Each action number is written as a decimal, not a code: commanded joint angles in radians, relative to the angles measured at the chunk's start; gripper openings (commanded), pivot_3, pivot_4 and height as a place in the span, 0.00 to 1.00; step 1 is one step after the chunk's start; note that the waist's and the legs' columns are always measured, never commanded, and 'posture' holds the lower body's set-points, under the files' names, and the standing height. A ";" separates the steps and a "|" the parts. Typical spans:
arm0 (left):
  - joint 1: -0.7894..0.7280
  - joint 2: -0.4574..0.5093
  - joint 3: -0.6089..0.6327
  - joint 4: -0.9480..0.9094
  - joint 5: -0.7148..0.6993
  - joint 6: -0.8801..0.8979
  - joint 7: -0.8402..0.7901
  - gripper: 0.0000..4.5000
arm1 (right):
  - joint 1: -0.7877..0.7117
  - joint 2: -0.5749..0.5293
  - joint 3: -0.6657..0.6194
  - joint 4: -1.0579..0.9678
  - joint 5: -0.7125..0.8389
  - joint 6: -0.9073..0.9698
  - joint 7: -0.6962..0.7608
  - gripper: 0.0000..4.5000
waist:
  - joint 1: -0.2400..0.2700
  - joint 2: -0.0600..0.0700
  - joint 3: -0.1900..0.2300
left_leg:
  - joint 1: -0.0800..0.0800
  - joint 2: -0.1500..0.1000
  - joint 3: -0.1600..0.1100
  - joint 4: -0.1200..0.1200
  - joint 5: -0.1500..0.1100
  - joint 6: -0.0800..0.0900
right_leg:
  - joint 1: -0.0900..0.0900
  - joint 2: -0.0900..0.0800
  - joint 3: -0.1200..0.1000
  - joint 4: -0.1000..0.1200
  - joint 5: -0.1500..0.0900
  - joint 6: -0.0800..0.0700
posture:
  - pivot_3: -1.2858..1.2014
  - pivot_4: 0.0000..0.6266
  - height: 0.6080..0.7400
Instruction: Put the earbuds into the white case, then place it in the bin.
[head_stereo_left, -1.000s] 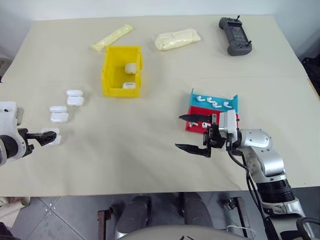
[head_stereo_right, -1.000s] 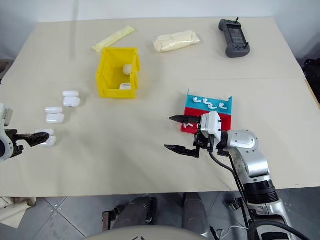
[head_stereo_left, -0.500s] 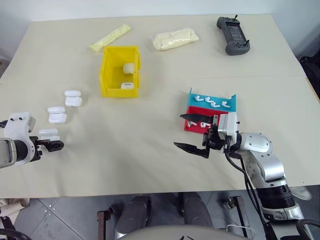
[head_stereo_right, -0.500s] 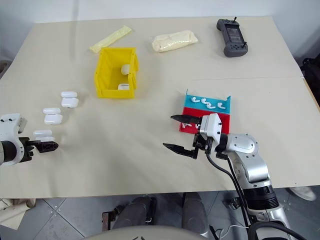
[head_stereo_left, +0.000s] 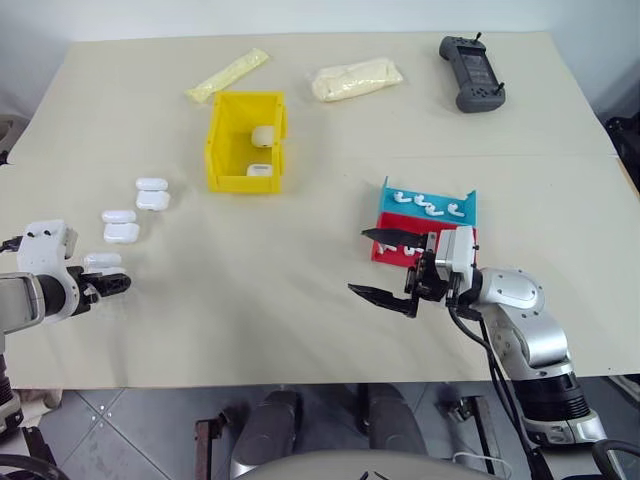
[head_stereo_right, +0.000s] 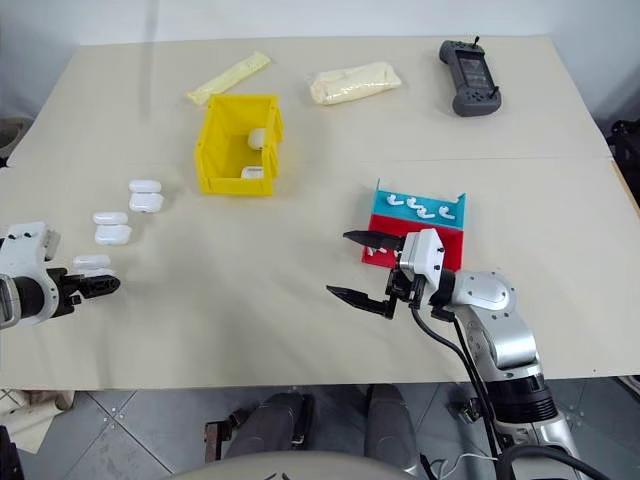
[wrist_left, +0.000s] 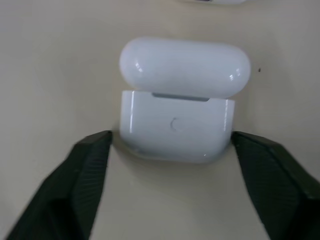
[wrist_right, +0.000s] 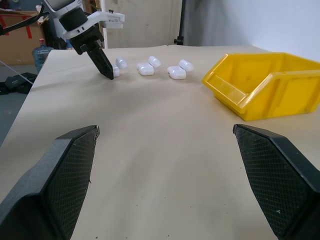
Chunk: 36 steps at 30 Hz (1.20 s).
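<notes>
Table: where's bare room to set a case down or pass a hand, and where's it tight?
Widest bare patch on the table: between the white cases and the right gripper, near side of the bin. Also bare: between the bin and the tray. Crowded: the case cluster around the left gripper, and the tray with earbuds.

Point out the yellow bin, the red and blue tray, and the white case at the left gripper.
yellow bin (head_stereo_left: 216, 150), left eye view, on its left wall.
red and blue tray (head_stereo_left: 464, 199), left eye view, on the blue part's right end.
white case (wrist_left: 176, 132), left wrist view, on the front of its body, below the open lid.
</notes>
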 joint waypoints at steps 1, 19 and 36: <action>-0.008 0.012 -0.003 0.018 0.038 -0.010 -0.016 0.61 | 0.003 0.006 0.001 -0.041 0.005 -0.017 -0.001 1.00 | 0.000 0.000 0.000 | 0.000 0.000 0.000 0.000 0.000 0.000 | 0.000 0.000 0.000 0.000 0.000 0.000 | 0.52 0.24 1.00; 0.492 -0.320 0.228 -0.394 0.034 -1.029 -0.437 0.61 | 0.039 -0.046 -0.047 -0.045 0.009 0.000 -0.007 1.00 | 0.004 0.000 0.000 | 0.000 0.001 0.002 -0.002 -0.001 0.001 | 0.002 -0.001 -0.001 -0.009 0.000 0.000 | 0.52 0.24 1.00; 0.007 -0.693 -0.482 -0.037 0.006 -1.504 -0.830 0.61 | 0.383 -0.138 -0.383 -0.213 -0.009 0.013 -0.201 1.00 | 0.047 0.000 -0.001 | -0.002 0.000 0.005 0.012 -0.004 0.004 | 0.004 0.000 -0.001 -0.006 0.003 0.002 | 0.52 0.24 1.00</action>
